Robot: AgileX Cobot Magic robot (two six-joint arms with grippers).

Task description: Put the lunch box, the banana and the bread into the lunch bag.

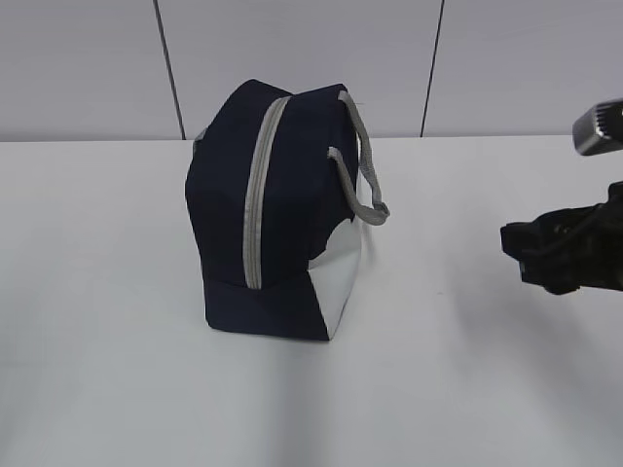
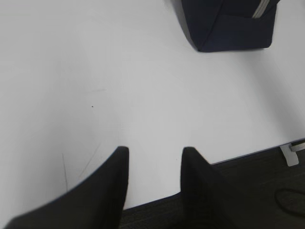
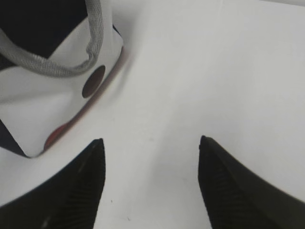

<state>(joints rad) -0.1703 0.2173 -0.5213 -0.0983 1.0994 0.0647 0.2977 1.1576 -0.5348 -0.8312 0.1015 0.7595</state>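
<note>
The navy-blue lunch bag stands on the white table, its grey zipper shut and its white end panel facing right. Its grey strap handles hang over that end. The lunch box, the banana and the bread are out of view. My right gripper hovers right of the bag, open and empty; in the right wrist view its jaws stand wide apart over bare table, with the bag's white end at the upper left. My left gripper is open and empty near the table's front edge; a bag corner shows at the top right.
The white table runs to a grey panelled wall at the back. In the left wrist view the table's front edge and dark floor lie below the fingers. The left arm does not show in the exterior view.
</note>
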